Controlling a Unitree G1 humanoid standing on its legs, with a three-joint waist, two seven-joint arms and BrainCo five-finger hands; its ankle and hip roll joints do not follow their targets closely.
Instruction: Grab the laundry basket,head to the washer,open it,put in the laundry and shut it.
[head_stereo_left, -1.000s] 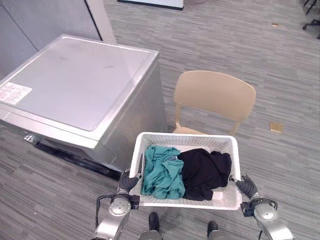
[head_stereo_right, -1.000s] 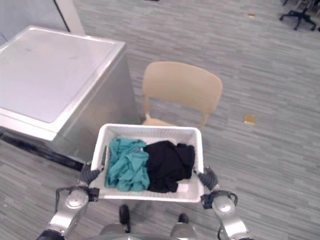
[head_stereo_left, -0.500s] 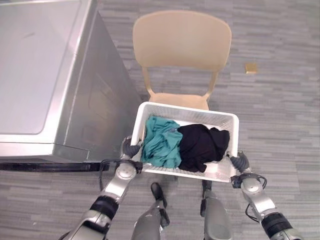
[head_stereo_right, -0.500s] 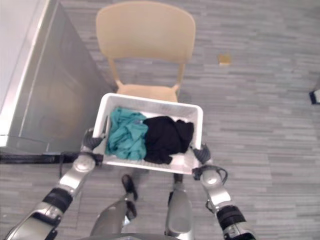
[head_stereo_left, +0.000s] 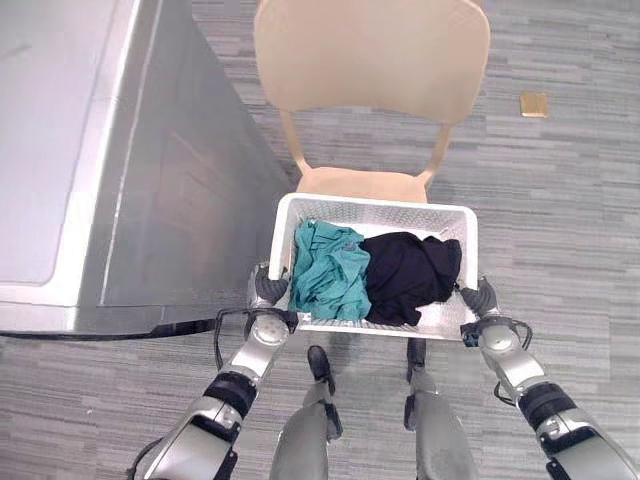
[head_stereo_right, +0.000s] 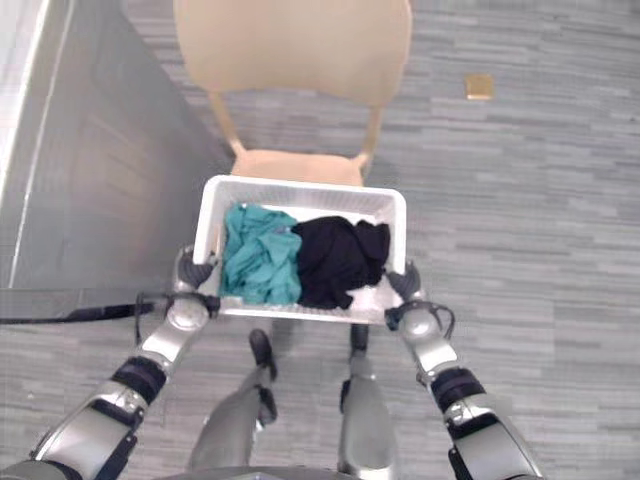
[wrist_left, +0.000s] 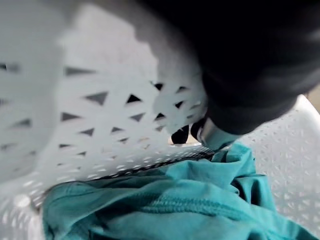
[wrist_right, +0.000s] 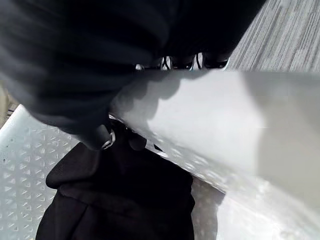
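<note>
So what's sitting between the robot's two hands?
The white laundry basket, with a teal garment and a black garment inside. The left hand and right hand grip its ends, seen in both eye views.

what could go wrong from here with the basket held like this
1. The white perforated plastic laundry basket is held just at its two short ends by the left hand and right hand; one slip could tip it.
2. The beige plastic chair stands partly under the basket; walking forward may bump it.
3. The teal garment is piled to the left, the black garment to the right.
</note>
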